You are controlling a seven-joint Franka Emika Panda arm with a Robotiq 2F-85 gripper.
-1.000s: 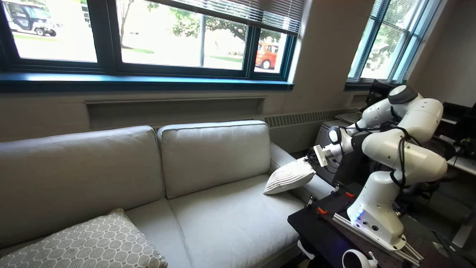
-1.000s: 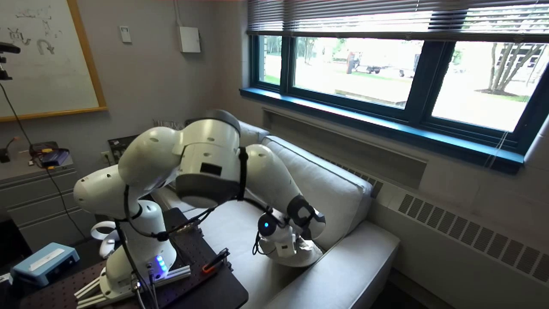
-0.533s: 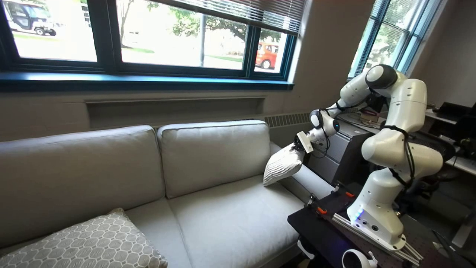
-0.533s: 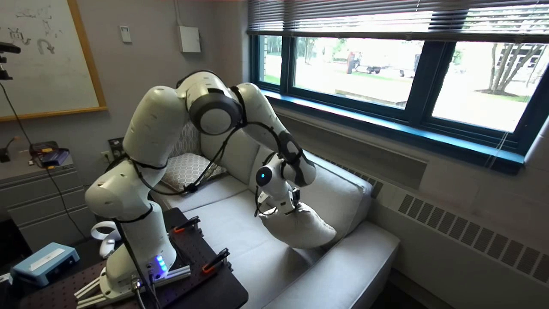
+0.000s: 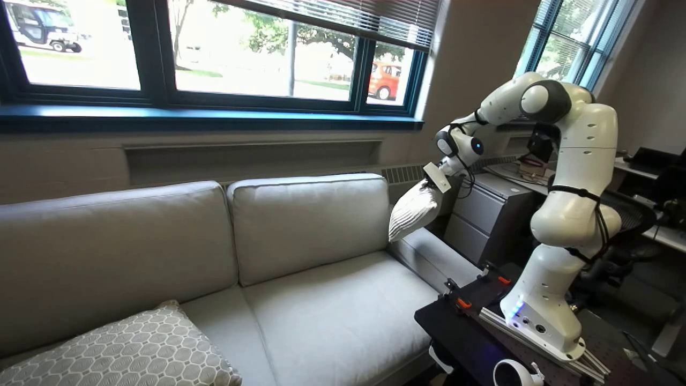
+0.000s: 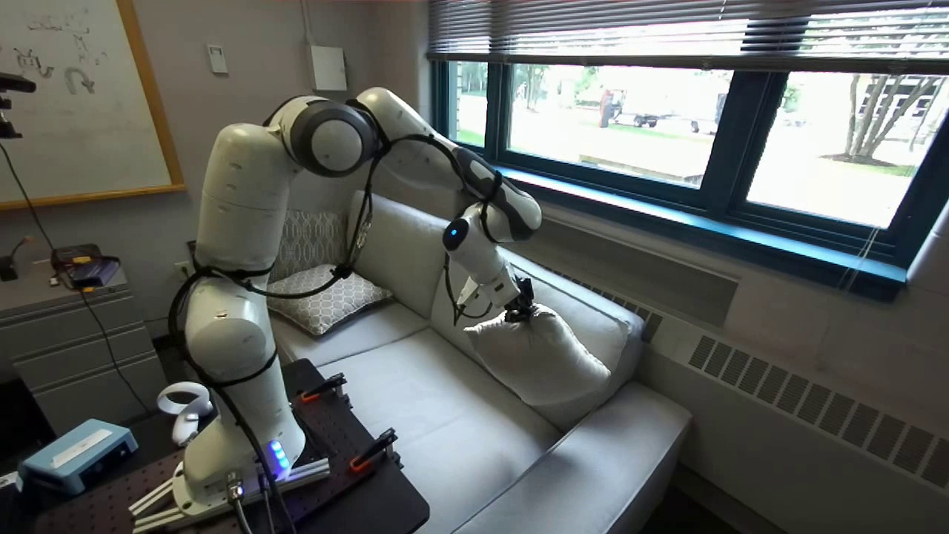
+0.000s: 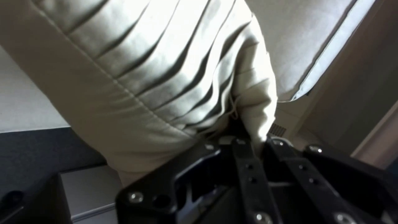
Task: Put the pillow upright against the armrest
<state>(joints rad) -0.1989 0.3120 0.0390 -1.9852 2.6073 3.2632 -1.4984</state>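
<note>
My gripper [image 7: 259, 144] is shut on a bunched edge of the cream-white pleated pillow [image 7: 149, 62], which fills much of the wrist view. In both exterior views the pillow [image 5: 414, 212] hangs tilted below the gripper [image 5: 429, 185], held in the air above the seat. In an exterior view the pillow [image 6: 545, 360] shows in front of the right back cushion, near the inner end of the armrest [image 6: 604, 452], with the gripper [image 6: 523, 308] at its top. The armrest [image 5: 437, 257] also shows behind and below the pillow. Whether the pillow touches the back cushion I cannot tell.
The back cushion [image 5: 313, 222] stands behind the seat [image 5: 321, 316]. A grey patterned pillow [image 5: 128, 348] lies at the sofa's far end. The black robot table [image 6: 363, 482] with clamps [image 6: 374, 449] stands against the sofa front. A filing cabinet [image 5: 474, 220] stands beyond the armrest.
My gripper has risen with the pillow still in it. The pillow has come up from the seat and turned to hang more steeply. The arm has lifted and folded back.
</note>
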